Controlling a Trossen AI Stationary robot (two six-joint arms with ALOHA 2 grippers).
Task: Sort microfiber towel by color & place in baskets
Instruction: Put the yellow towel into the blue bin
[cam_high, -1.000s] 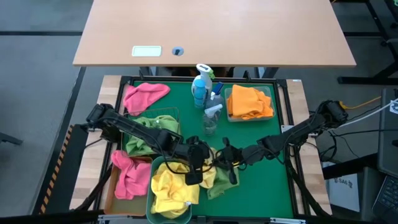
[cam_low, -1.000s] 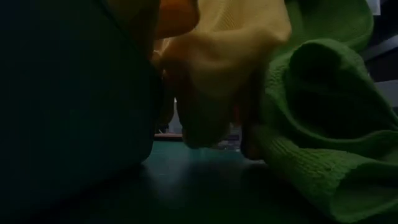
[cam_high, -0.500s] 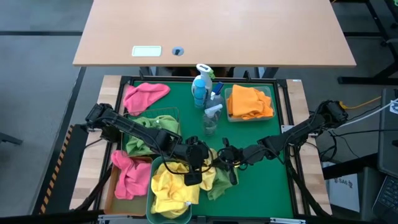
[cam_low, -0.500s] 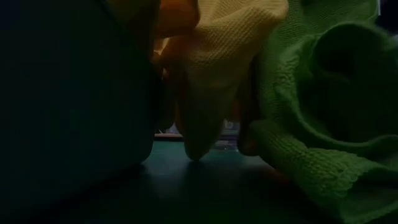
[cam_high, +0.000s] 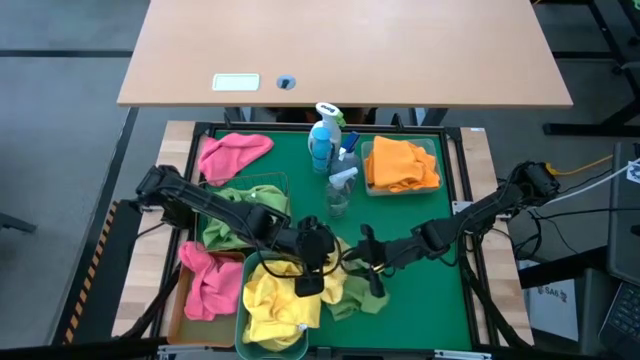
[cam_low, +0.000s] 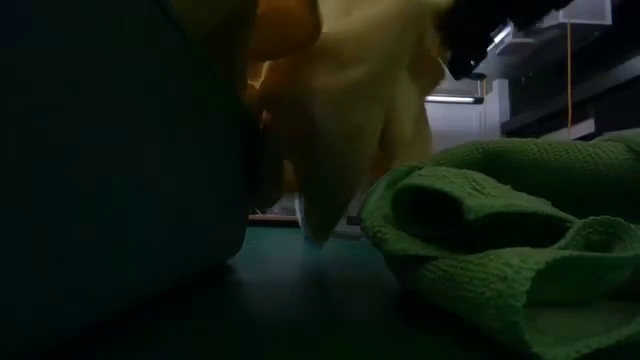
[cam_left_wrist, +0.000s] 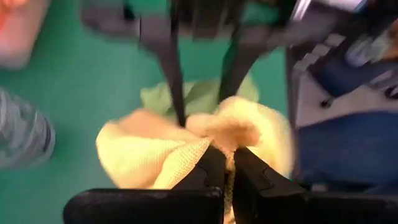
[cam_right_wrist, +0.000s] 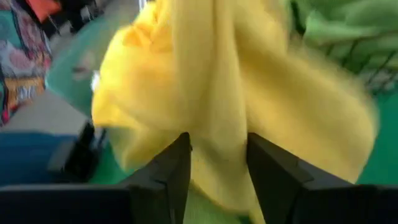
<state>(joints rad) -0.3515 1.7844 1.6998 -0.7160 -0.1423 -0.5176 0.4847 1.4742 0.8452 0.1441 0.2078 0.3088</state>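
At the near middle of the green tray on the counter, we see both end effectors meeting just right of the teal basket. The left end effector sits at that basket's far right corner, pinched closed on a yellow towel; the left wrist view shows the cloth squeezed between its two dark fingers. The right end effector is just right of it, its fingers spread apart, with yellow cloth hanging between them; we cannot tell if they press on it. A green towel lies crumpled on the tray just right of the teal basket, under the right end effector; the low view shows it resting flat on the tray floor.

More yellow towels fill the teal basket. Left of it, the tan basket holds pink towels. The wire basket, farther back on the left, holds green towels. The clear basket at the far right holds orange towels. A loose pink towel lies at the tray's far left corner. Spray bottles stand at the far middle of the tray, between that pink towel and the clear basket.
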